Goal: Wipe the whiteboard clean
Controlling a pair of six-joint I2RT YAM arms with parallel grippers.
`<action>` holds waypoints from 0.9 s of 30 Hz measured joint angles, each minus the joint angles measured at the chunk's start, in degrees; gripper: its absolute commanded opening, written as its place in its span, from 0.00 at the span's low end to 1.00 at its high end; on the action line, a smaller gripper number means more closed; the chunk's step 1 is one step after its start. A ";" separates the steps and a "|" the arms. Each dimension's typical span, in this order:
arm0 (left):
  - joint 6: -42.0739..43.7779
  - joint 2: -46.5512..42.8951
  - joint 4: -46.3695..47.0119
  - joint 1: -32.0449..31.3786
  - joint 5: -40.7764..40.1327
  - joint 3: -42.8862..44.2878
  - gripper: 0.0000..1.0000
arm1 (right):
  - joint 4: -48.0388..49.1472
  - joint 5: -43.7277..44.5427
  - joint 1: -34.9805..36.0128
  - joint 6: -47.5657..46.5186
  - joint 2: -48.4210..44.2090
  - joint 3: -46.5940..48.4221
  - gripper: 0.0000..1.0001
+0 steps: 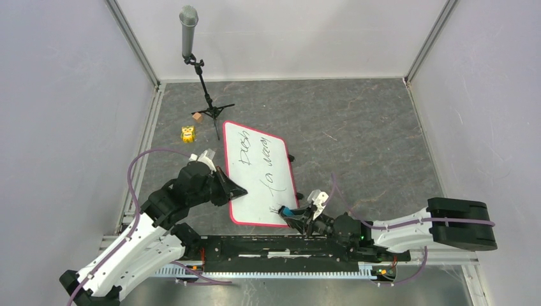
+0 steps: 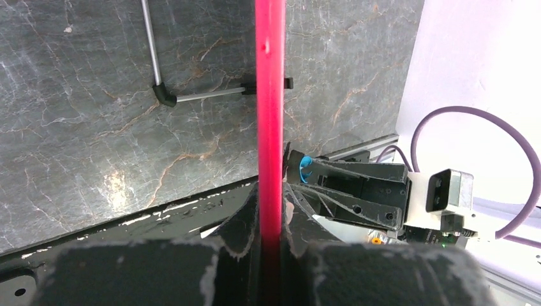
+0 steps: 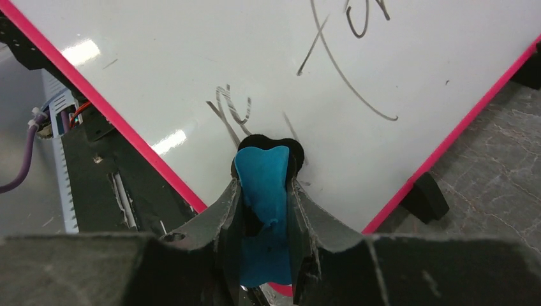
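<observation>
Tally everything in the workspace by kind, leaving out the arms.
White rectangular whiteboard with pink-red rim: 1
Small blue eraser: 1
Grey microphone on black tripod stand: 1
Small yellow toy figure: 1
Small tan cube: 1
Total: 5

The whiteboard has a smooth, glossy white face that shows bright light reflections. Its rim looks like smooth pink-red plastic with a slight sheen. The worktop has a dark grey stone-pattern surface with pale veining and a low sheen. The eraser appears to be smooth blue plastic. The jaws of the left gripper and right gripper are matt black, with pale scuffing along the edges. The microphone has a silver metal mesh head. The enclosure walls are matt and pale.
</observation>
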 measured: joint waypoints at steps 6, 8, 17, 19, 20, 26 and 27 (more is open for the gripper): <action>-0.13 0.42 0.26 0.00 0.04 -0.02 0.02 | -4.11 1.66 -0.42 0.46 -1.53 0.00 0.21; 0.07 0.42 0.28 0.00 0.04 -0.02 0.02 | -4.52 0.63 -0.46 -0.81 -0.79 0.90 0.21; 0.46 0.04 1.36 0.04 0.35 -0.72 0.02 | -5.75 -8.20 0.48 -6.43 4.42 15.69 0.21; 0.46 -0.04 1.38 0.04 0.33 -0.79 0.02 | -2.93 -9.99 0.87 -6.38 5.51 16.20 0.21; 0.46 -0.11 1.42 0.04 0.33 -0.83 0.02 | -2.29 -10.40 0.81 -6.32 6.14 16.09 0.21; 0.55 -0.52 1.57 0.07 0.35 -1.29 0.02 | 6.12 -11.32 -4.57 -0.46 9.38 9.90 0.20; 0.57 -0.76 1.62 0.07 0.35 -1.51 0.02 | 8.11 -11.37 -6.40 1.42 9.68 7.17 0.20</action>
